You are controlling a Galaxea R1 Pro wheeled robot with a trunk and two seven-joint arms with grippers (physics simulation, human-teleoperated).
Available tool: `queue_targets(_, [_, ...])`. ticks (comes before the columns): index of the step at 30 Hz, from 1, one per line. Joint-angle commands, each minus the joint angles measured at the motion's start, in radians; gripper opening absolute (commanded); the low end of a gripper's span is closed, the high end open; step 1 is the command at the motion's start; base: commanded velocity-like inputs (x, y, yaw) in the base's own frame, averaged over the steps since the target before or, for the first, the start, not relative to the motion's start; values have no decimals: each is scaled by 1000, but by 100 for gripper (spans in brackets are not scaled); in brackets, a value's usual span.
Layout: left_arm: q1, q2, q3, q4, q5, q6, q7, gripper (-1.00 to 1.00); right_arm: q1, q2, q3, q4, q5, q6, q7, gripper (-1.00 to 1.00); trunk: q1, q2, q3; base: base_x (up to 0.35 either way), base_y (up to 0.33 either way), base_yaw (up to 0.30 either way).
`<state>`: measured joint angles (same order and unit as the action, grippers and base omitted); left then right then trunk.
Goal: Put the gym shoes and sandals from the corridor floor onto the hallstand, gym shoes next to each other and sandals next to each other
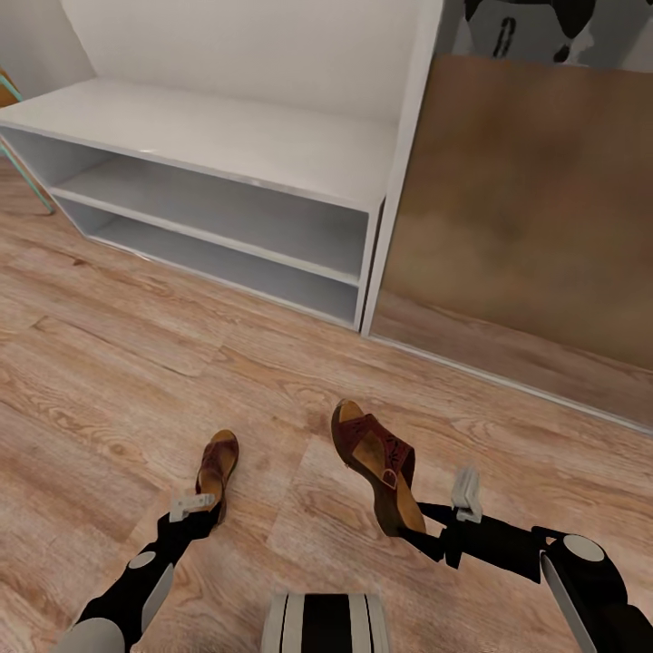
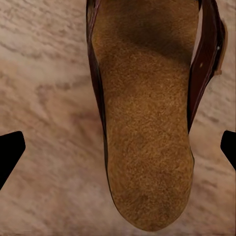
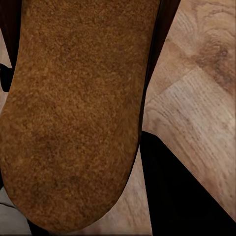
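Gripping the right sandal (image 1: 381, 467) by its heel, tilted off the floor (image 1: 109, 363), the right gripper (image 1: 426, 531) held it; the open left gripper (image 1: 201, 510) straddled the left sandal (image 1: 218, 464).

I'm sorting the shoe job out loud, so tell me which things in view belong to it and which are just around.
Belongs to the job:
left sandal, at the left gripper
right sandal, tilted, at the right gripper
hallstand, shelves bare
corridor floor

Just around:
brown panel beside the hallstand
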<state>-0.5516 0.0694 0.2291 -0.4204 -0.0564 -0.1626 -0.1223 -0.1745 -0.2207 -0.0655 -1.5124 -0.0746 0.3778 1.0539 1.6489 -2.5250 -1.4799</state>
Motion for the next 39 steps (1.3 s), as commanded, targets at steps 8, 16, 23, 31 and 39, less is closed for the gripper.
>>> queue_targets(8, [0,-1,5,1,-6,-3,-8,100,0,0,0,0,-10,13,1,-100,2,-1,-32,0,0,0])
queue_targets(16, [1,0,1,2,-7,-3,-8,100,0,0,0,0,-10,13,1,-100,2,-1,-45,0,0,0])
queue_targets(23, [1,0,1,2,-7,-4,-8,100,0,0,0,0,-10,13,1,-100,4,-2,-66,0,0,0])
queue_targets(31, [2,-1,1,2,-7,-30,-8,100,0,0,0,0,-10,13,1,-100,5,-3,-82,0,0,0])
queue_targets(39, [2,-2,-1,3,-7,-38,-8,100,0,0,0,0,-10,13,1,-100,5,-3,-88,0,0,0])
